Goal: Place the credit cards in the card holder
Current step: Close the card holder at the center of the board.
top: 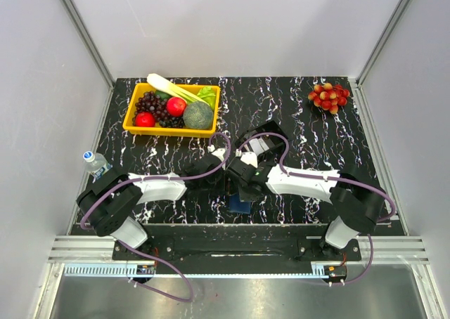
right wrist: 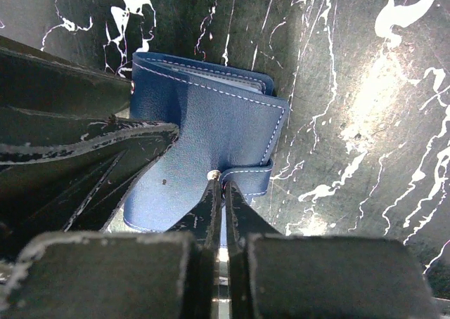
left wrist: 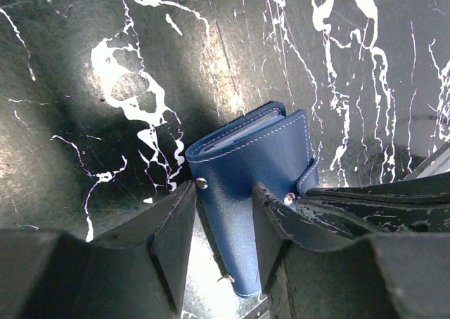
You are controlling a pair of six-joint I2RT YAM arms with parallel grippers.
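Right gripper (right wrist: pixel 220 187) is pinched tight on the strap (right wrist: pixel 247 173) of the card holder (right wrist: pixel 211 115), right at its fingertips. Left gripper (left wrist: pixel 223 196) is open over the holder's left edge and front. If they pull apart too hard, it could slip out or tear.

In the top view only a blue corner of the card holder (top: pixel 240 205) shows at centre frame; the arms cover the rest. The clear sleeves (left wrist: pixel 235 131) appear merely as thin pale edges inside it. The left gripper (left wrist: pixel 223 196) hides its lower sides at bottom.
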